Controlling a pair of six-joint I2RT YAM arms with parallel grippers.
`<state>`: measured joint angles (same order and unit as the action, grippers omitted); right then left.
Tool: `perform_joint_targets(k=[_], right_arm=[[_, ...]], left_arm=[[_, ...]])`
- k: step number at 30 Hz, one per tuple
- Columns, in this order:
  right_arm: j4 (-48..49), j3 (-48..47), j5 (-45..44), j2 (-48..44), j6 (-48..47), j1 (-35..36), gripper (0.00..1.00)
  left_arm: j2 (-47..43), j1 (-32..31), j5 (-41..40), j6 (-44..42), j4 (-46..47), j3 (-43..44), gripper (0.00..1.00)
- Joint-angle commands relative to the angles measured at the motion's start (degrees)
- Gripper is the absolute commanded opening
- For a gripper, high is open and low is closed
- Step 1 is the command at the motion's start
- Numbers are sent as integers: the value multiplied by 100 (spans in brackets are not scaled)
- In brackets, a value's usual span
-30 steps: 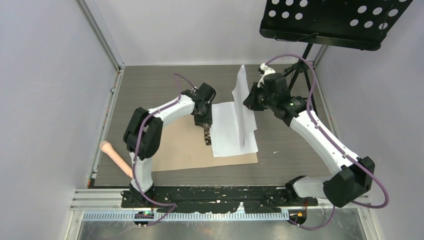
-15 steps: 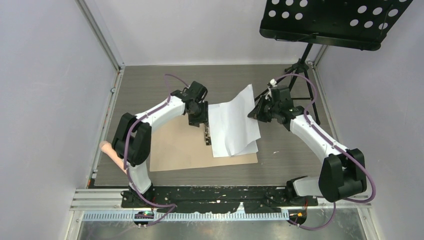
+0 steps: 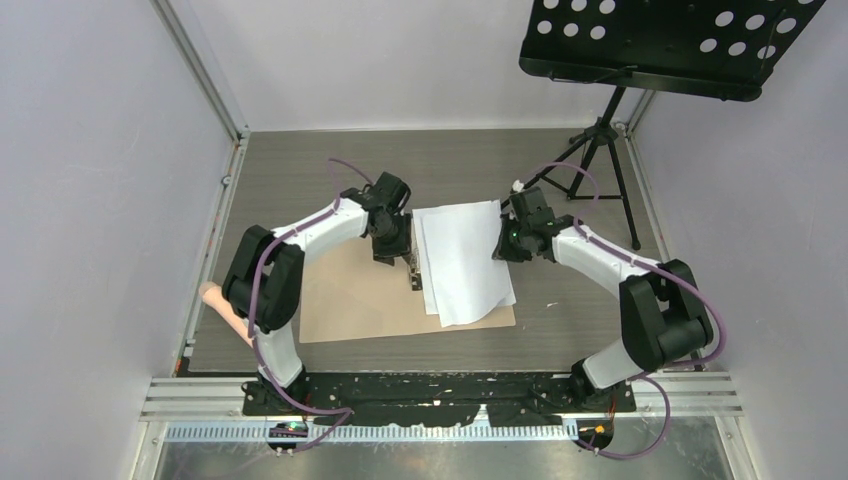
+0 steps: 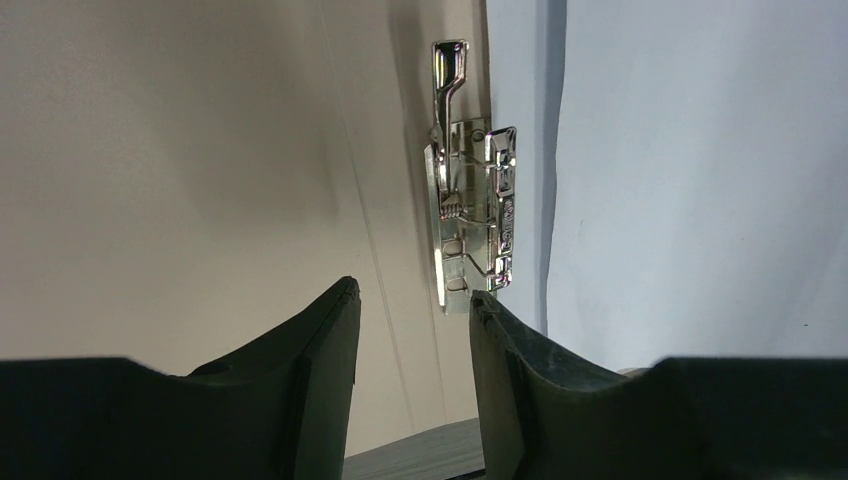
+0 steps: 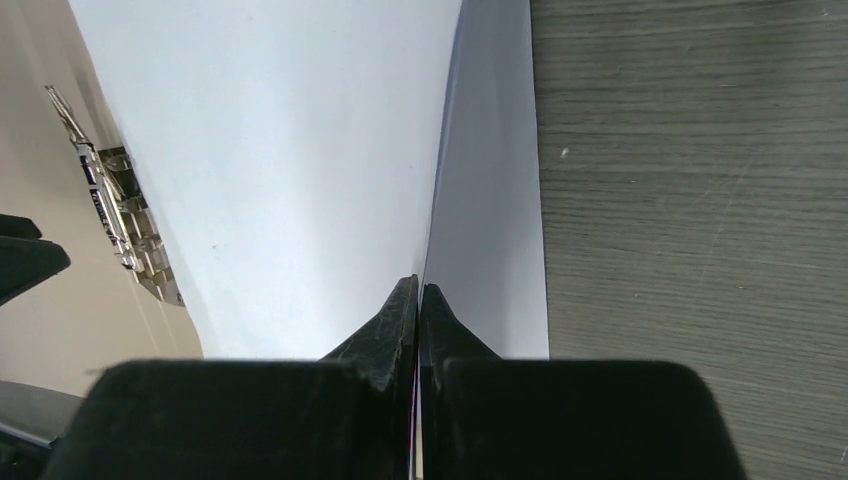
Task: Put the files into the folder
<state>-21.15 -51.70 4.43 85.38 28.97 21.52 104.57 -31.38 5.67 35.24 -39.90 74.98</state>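
Files [image 3: 460,262] lie on the right leaf of the folder [image 3: 350,300] beside the metal clip [image 4: 470,220], thin and floppy so edge pinches only: my right gripper [image 5: 418,300] is clamped on the top sheet's right edge, left gripper [image 4: 412,320] jaws apart, empty

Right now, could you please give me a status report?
Left gripper open, empty, over the folder by its metal clip. Right gripper shut on edge of the files. Files lying on the folder's right leaf. Nothing in the way.
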Motion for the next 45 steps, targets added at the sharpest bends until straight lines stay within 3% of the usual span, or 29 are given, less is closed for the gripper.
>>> perform_joint_targets(k=[1, 8, 15, 17, 19, 22, 28, 31, 36, 45], right_arm=[[273, -108, -314, 35, -131, 223, 5], [215, -323, -416, 179, -13, 452, 6], [465, 159, -829, 7, 461, 641, 6], [419, 210, -934, -41, 486, 636, 12], [357, 208, -992, -101, 460, 642, 23], [185, 110, -1130, -195, 372, 630, 48], [-277, 26, -1753, -426, -1, 563, 81], [-82, 189, -1604, -419, -103, 346, 92], [1243, 385, -570, 62, -159, 17, 99], [2336, -421, -653, 1104, -325, -26, 99]], left_arm=[[-284, 88, 86, -131, 198, -96, 44], [-224, 98, 99, -136, 167, -15, 43], [-192, 97, 171, -99, 184, 36, 43], [-161, 101, 241, -66, 176, 103, 43], [-144, 97, 337, -21, 187, 139, 43], [-142, 97, 389, -6, 179, 179, 43], [-272, 97, 474, -15, 263, -45, 44], [-392, 97, 590, 4, 351, -213, 45], [-496, 169, 645, 34, 461, -409, 52], [-75, 418, 1207, 228, 844, -379, 54]])
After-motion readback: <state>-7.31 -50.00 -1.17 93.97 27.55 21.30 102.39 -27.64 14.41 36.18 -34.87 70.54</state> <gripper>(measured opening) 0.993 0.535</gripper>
